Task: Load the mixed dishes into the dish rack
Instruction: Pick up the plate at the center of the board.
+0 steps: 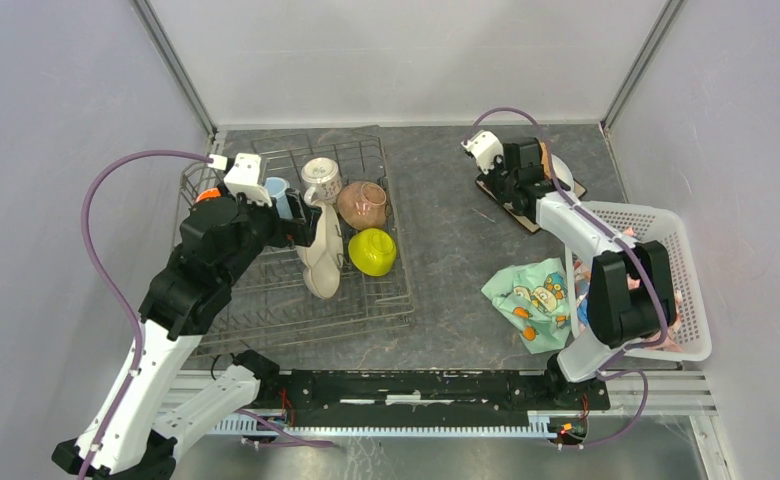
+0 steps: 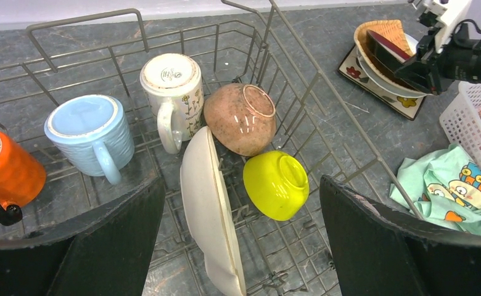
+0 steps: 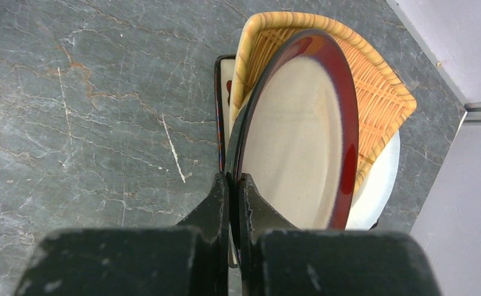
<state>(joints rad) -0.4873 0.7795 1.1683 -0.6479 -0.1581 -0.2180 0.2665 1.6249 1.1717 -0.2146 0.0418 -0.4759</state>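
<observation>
The grey wire dish rack (image 1: 266,300) (image 2: 343,111) holds an orange mug (image 2: 7,172), a light-blue mug (image 2: 90,132), a white patterned mug (image 2: 173,86), a tan bowl (image 2: 238,117), a lime-green bowl (image 2: 275,185) and a cream plate (image 2: 207,209) standing on edge. My left gripper (image 2: 241,246) is open above the cream plate, not touching it. My right gripper (image 3: 234,185) is shut on the rim of the red-rimmed plate (image 3: 300,129), tilted up from the woven tan plate (image 3: 380,98) and white plate (image 3: 377,191). This stack lies at the back right in the top view (image 1: 561,180).
A teal patterned cloth (image 1: 528,297) lies right of the rack. A white perforated basket (image 1: 686,250) with pink cloth stands at the right edge. A patterned rectangular plate lies under the plate stack. Grey walls close in the table.
</observation>
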